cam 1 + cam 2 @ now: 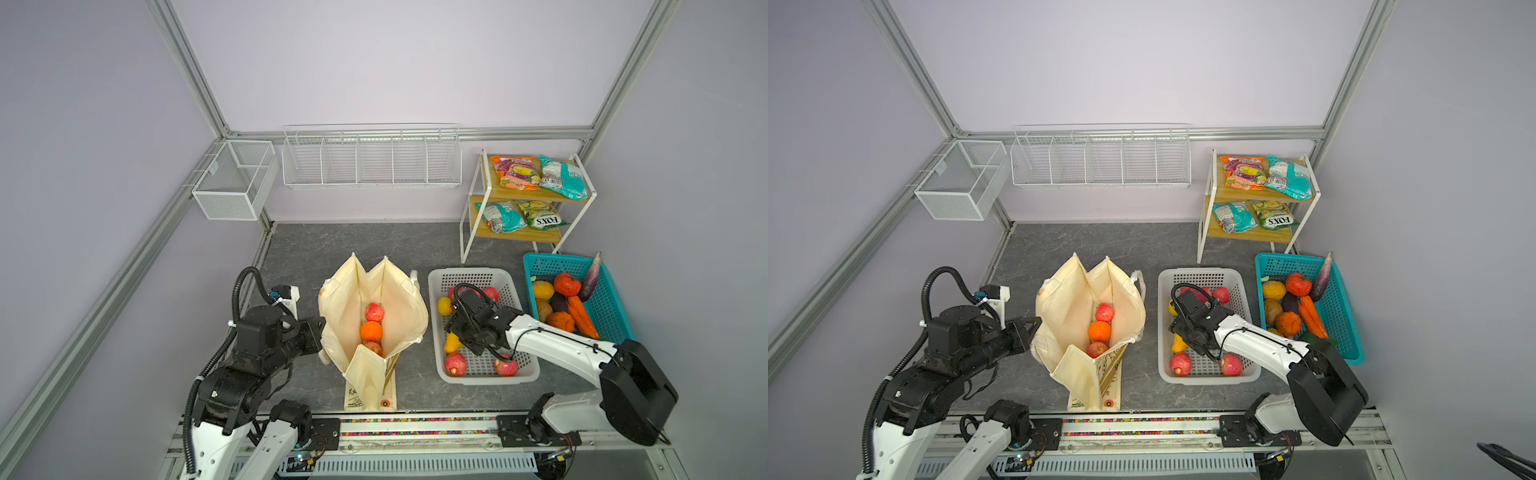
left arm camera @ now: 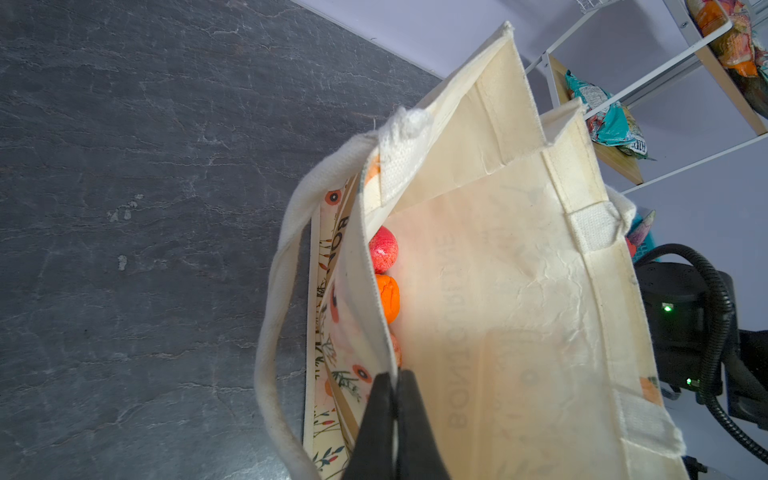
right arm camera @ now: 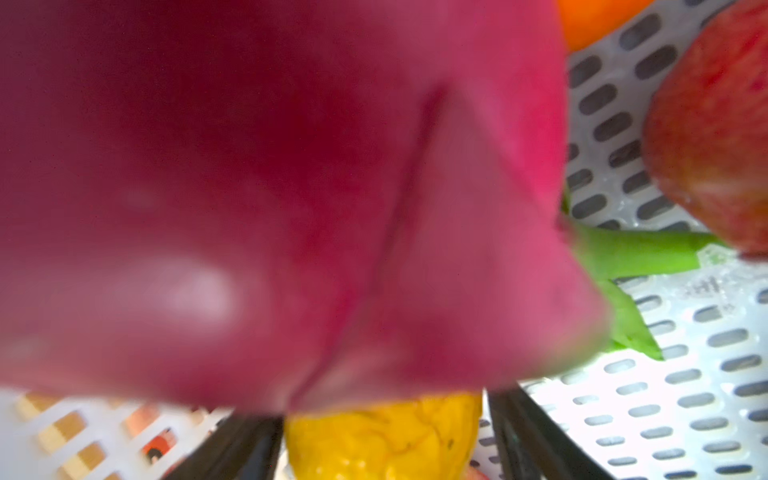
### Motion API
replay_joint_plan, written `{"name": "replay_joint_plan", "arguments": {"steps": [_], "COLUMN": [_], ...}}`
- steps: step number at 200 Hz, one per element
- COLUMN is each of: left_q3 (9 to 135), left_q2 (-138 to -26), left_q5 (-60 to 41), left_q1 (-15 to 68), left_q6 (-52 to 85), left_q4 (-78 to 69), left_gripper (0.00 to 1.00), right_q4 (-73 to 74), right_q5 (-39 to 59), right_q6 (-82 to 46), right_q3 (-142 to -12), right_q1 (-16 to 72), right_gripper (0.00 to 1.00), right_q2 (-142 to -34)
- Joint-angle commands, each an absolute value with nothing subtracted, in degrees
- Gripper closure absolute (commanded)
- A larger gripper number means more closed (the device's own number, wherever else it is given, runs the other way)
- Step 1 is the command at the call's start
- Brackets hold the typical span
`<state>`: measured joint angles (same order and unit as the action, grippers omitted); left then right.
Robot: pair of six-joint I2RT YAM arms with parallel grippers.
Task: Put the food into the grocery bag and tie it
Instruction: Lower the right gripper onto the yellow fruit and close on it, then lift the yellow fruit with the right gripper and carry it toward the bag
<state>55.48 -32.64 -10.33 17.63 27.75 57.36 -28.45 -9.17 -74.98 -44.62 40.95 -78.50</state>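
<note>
Two arms are in view, well apart. The left arm is folded low at the near left. Its forearm lies about level and points right, so the left gripper (image 1: 321, 329) meets the left wall of the grocery bag (image 1: 395, 299) at the rim. In the left wrist view its jaws are pinched together on that fabric edge.

The right arm's white forearm reaches from the near right toward the far left over the white basket (image 1: 469, 274), with the wrist bent steeply down into it. The right gripper (image 3: 382, 419) has its fingers (image 3: 536, 432) spread wide, a yellow fruit between them, and a pink dragon fruit (image 3: 291, 199) crowds the lens. Whether the pads press the yellow fruit I cannot tell. The dragon fruit is too blurred to judge its long axis; green leaf tips (image 3: 640, 249) poke from one side.

The bag stands upright mid-table, mouth facing up, its long opening running near to far. Inside, an apple (image 1: 374, 311), an orange (image 1: 371, 331) and another apple (image 1: 373, 347) lie in a row along that axis.
</note>
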Motion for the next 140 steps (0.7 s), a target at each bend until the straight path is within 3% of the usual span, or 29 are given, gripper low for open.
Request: {"name": "replay_joint_plan", "arguments": {"steps": [1, 69, 140], "left_q3": [54.85, 55.11, 55.19], "left_q2": [-31.93, -31.64, -31.55], "left_q5": [-10.63, -10.63, -10.55], "left_q1": [17.62, 17.62, 17.65], "left_q6": [26.96, 27.07, 27.09], "left_q4": [59.63, 59.85, 60.31], "left_gripper": [1.00, 1.00, 1.00], "right_q4": [-29.57, -30.07, -34.81], "right_q5": [-9.62, -10.10, -10.96], "right_q6": [-75.90, -75.94, -74.66], "right_q3": [-43.29, -42.63, -43.96], "right_q1": [40.74, 40.74, 40.83], "right_gripper": [0.27, 0.37, 0.38], "right_q2": [-76.78, -75.03, -68.42]}}
